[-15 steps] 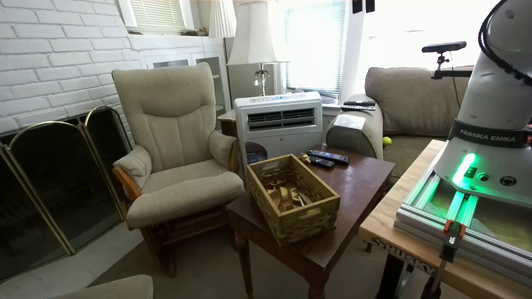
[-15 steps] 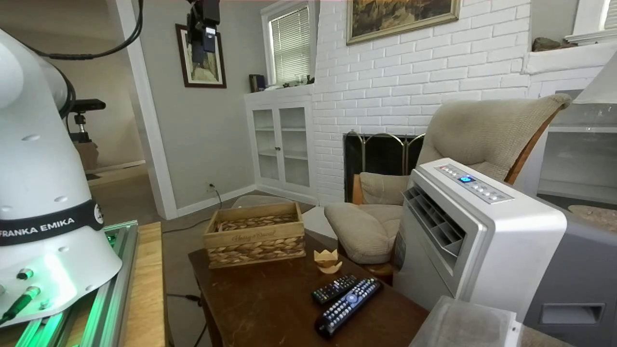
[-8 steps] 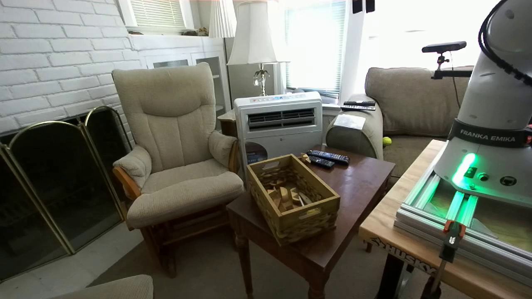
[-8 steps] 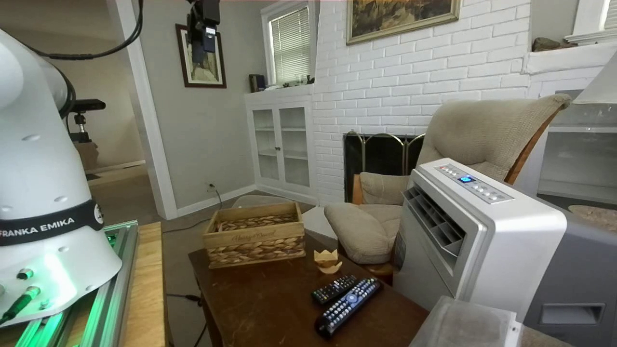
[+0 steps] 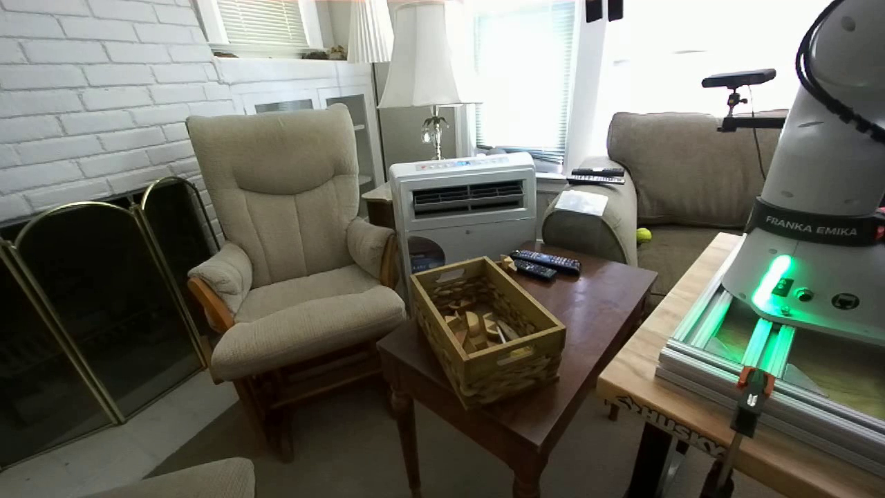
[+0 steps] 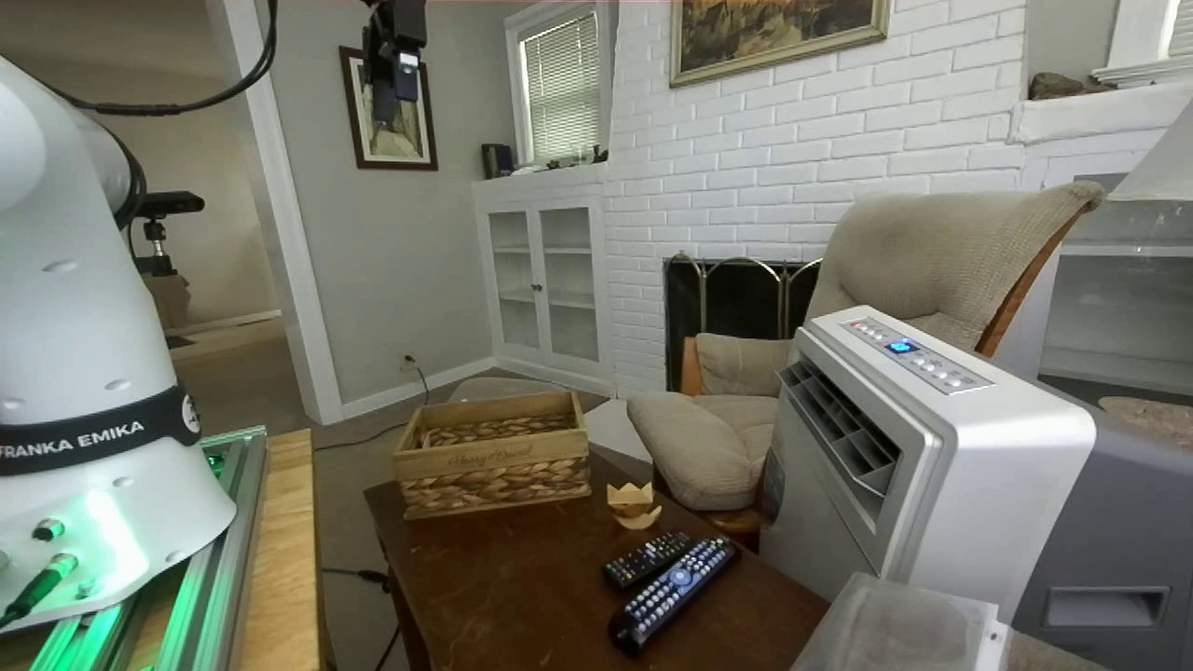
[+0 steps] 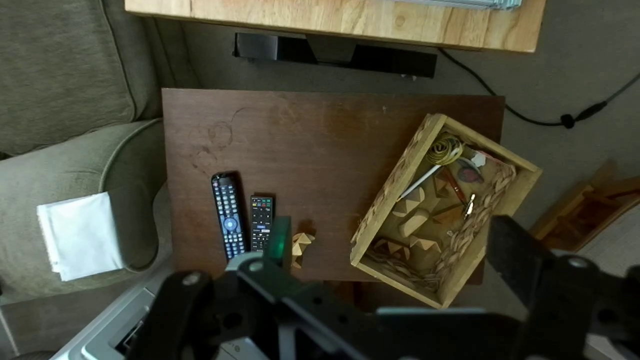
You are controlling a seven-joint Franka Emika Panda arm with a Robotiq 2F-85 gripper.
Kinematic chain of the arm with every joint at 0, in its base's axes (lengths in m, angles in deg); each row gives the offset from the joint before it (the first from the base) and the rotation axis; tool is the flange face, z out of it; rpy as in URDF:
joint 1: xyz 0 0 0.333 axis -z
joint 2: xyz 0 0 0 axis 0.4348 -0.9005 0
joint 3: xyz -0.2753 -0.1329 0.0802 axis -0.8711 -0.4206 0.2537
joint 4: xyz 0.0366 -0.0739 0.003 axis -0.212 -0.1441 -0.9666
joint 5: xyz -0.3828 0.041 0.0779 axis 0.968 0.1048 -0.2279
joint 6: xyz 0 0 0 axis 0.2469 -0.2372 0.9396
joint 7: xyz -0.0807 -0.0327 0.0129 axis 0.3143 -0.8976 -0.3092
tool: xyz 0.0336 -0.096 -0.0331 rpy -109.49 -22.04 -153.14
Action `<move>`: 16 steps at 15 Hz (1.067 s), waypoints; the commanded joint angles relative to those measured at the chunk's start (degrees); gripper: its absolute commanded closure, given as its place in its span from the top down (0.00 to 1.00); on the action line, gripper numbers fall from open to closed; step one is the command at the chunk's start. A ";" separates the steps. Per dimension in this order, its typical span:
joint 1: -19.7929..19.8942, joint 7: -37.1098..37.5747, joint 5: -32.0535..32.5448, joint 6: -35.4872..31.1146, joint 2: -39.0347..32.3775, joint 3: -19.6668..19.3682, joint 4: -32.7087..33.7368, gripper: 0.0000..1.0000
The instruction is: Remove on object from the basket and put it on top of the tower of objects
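Your gripper (image 7: 392,241) is spread wide, empty; looks pre-pick; next you'd dip into the basket (image 6: 494,471) for a block (image 7: 414,223).

Dark brown wooden surface (image 7: 300,150) from three cameras.
In an exterior view, obliquely down, rectangular brown woven basket (image 5: 515,382) foremost, toward the white box-shaped appliance (image 5: 464,207); in an exterior view, basket at the far end, toward the white brick wall (image 6: 839,149); wrist view, overhead, facing down. All three share both.
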 commanded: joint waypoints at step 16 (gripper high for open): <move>-10.28 -4.77 -0.47 -53.17 -23.57 6.36 -8.39 1.00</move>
